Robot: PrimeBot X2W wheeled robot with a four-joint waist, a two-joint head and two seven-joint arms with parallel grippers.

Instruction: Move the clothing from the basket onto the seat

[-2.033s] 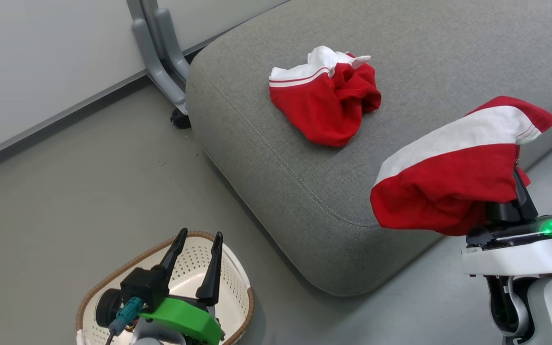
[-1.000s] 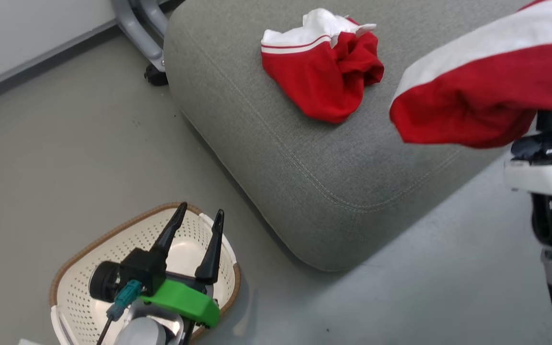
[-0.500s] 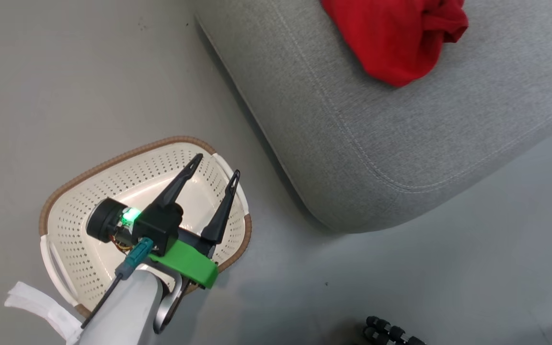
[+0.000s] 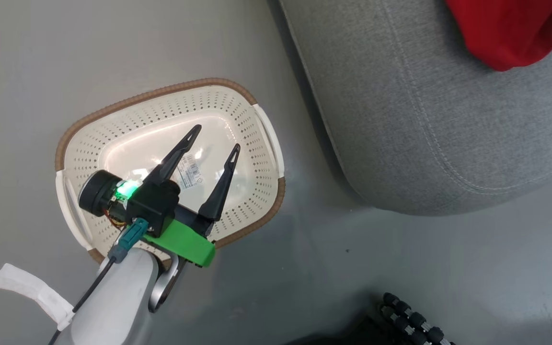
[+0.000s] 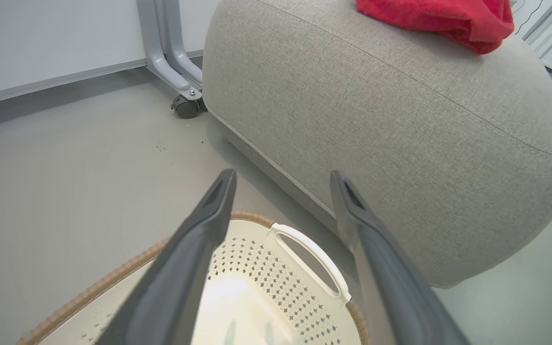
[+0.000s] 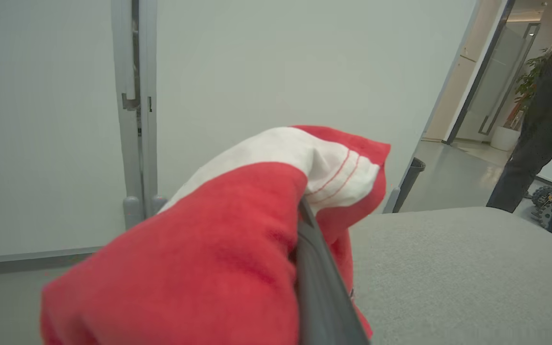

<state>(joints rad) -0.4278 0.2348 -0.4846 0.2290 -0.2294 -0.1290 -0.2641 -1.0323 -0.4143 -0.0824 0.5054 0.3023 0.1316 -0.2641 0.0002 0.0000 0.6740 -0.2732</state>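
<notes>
The cream basket (image 4: 79, 143) sits on the floor with just a paper label (image 4: 190, 171) on its bottom. Above it hovers my left gripper (image 4: 214, 139), open and holding nothing; in the left wrist view the left gripper (image 5: 281, 182) points over the basket's handle (image 5: 312, 256) toward the seat (image 5: 400, 124). One red piece of clothing (image 4: 511, 33) lies on the grey seat (image 4: 424, 120), and the same clothing (image 5: 439, 17) shows from the left wrist. My right gripper (image 6: 299, 211) is shut on a second red-and-white piece of clothing (image 6: 218, 249), held above the seat (image 6: 458, 273); the cloth hides one finger.
A grey frame leg on a caster (image 5: 185, 105) stands by the seat's far corner. A black ribbed part (image 4: 415, 321) lies at the bottom of the head view. A person's legs (image 6: 530, 134) stand beyond the seat, near a dark bin (image 6: 412, 170).
The head camera has swung down toward the basket, so the whole basket now shows and the right arm with its garment has left that view. The left gripper stays open over the basket.
</notes>
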